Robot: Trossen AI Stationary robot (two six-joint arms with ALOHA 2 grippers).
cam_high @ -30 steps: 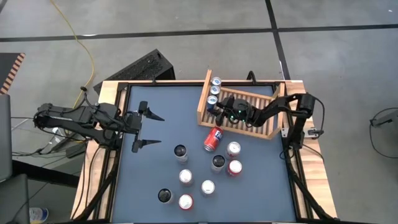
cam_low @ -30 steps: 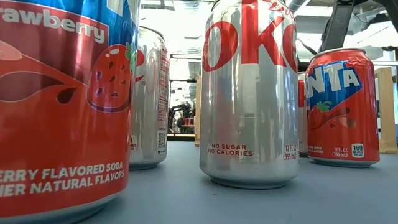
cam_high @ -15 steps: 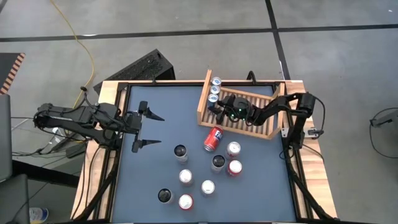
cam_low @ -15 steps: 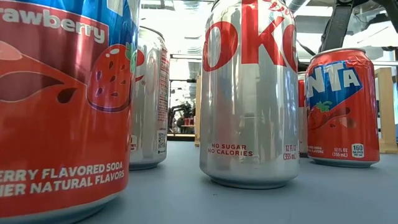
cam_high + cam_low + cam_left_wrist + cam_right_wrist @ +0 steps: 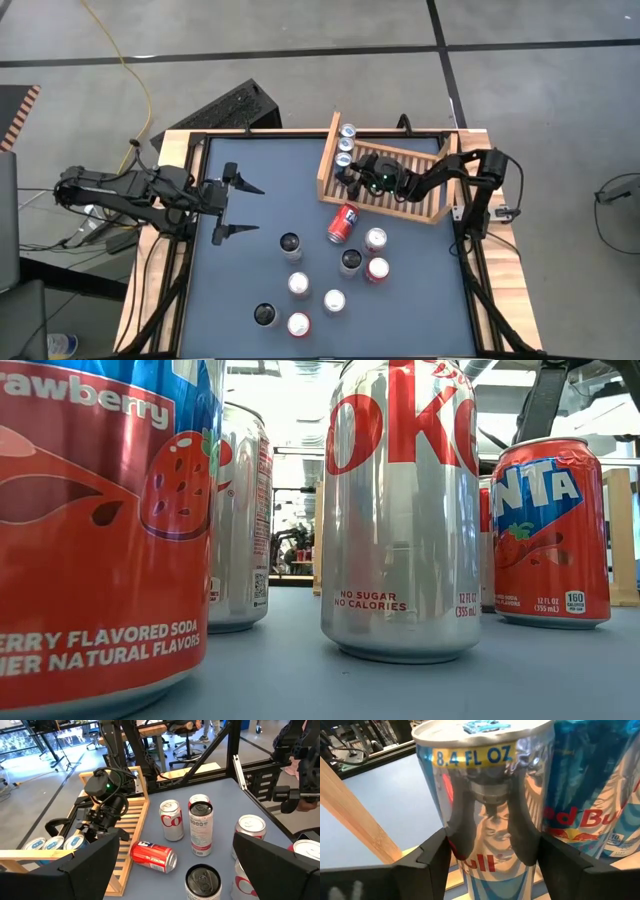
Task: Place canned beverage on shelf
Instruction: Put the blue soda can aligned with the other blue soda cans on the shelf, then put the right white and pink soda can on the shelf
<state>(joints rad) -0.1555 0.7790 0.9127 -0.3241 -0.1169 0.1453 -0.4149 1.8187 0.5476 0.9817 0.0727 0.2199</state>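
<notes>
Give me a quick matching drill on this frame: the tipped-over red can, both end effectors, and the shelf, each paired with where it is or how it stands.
1. red can
2. left end effector
3. right end effector
4. shelf

a. open over bare mat
b. back right corner of table
c. lying on its side by the shelf
d. in the shelf, at the slim cans

Pairs: 1-c, 2-a, 3-d, 4-b

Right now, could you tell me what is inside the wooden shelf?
The shelf holds three slim blue-and-silver cans along its left side board. The right gripper sits at the third can, jaws spread beside it. The arm hides some slats.
</notes>
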